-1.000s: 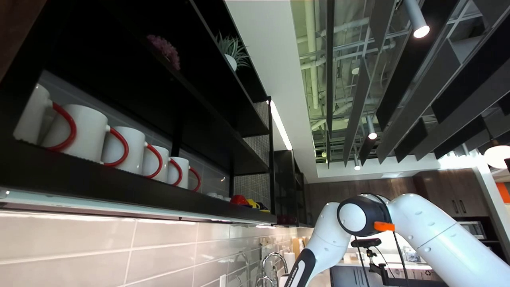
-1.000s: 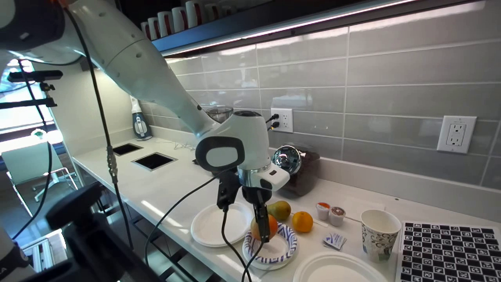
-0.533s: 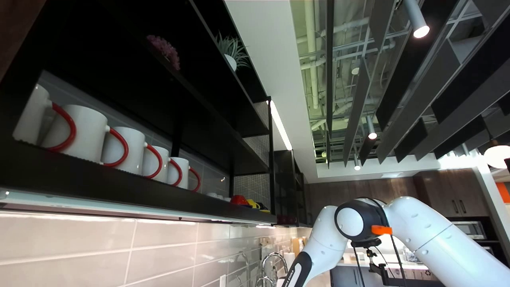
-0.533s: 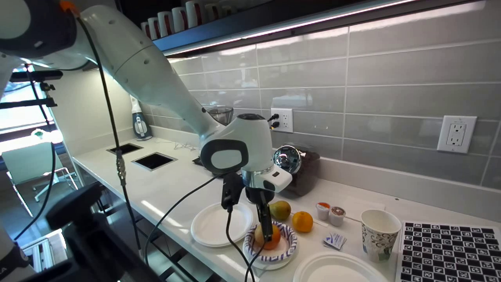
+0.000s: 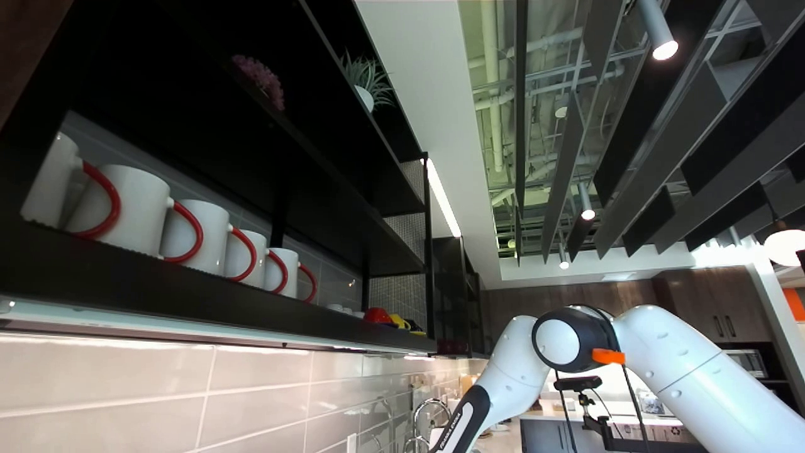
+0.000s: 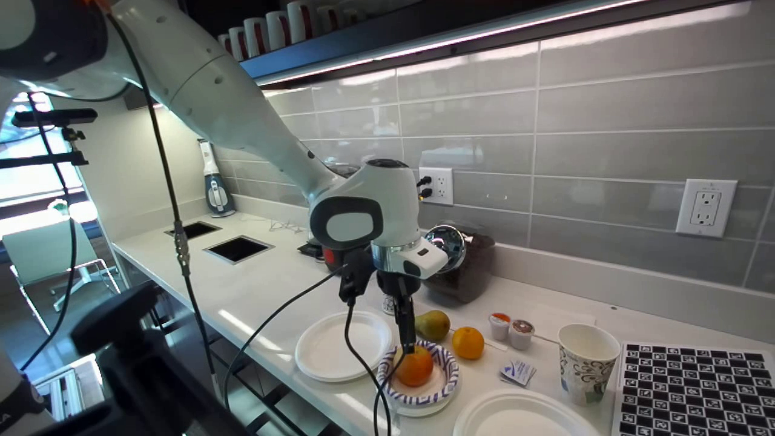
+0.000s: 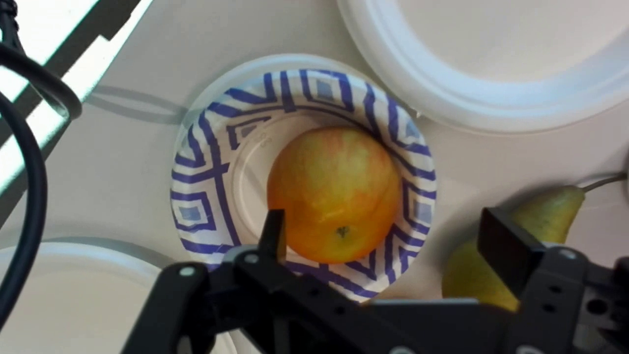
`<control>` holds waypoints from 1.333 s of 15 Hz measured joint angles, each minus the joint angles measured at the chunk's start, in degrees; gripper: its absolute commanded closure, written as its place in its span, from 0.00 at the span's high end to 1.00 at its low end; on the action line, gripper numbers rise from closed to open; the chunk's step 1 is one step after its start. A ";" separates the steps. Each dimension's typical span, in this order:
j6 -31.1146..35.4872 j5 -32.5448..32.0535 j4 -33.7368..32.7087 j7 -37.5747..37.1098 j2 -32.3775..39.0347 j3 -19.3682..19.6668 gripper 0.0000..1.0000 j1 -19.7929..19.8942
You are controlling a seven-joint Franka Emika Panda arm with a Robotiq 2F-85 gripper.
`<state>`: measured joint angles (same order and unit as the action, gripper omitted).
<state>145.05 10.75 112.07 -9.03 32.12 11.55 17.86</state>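
Hangs just above blue-patterned bowl [image 7: 199,182] w/ gripper [image 7: 381,223] spread wide, fingers released & well apart. Has apple [image 7: 334,187] sitting in bowl, nr ctr; overlaps its edge w/ 1 finger in wrist view, can't tell if touching. Has pear [image 7: 545,216] just beside bowl, partly hidden by other finger there. In an exterior view, shows orange [image 6: 468,343] nr pear, white plate [image 6: 321,348] next to bowl & patterned cup [image 6: 587,363] farther off on counter [image 6: 275,281].

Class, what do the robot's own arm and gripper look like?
The arm is white with rounded segments, dark joint rings, an orange tab and lettering on a dark panel. Black cables trail from it. The gripper is black, with two blocky fingers.
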 measured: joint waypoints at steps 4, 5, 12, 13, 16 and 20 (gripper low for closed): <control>-5.47 6.67 0.11 -1.69 -2.32 -2.24 1.00 0.06; -6.39 7.76 0.11 -2.32 -2.56 -2.75 1.00 -0.07; -7.17 8.33 0.24 -3.80 -2.55 -3.12 1.00 -1.82; -7.17 8.33 0.24 -3.78 -2.55 -2.99 1.00 -1.81; -6.11 8.36 -0.01 -6.50 -1.77 -2.56 1.00 -2.38; -4.57 8.53 -0.52 -11.74 0.47 -2.59 1.00 -3.42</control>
<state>140.49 19.29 111.55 -20.76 32.60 8.96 14.44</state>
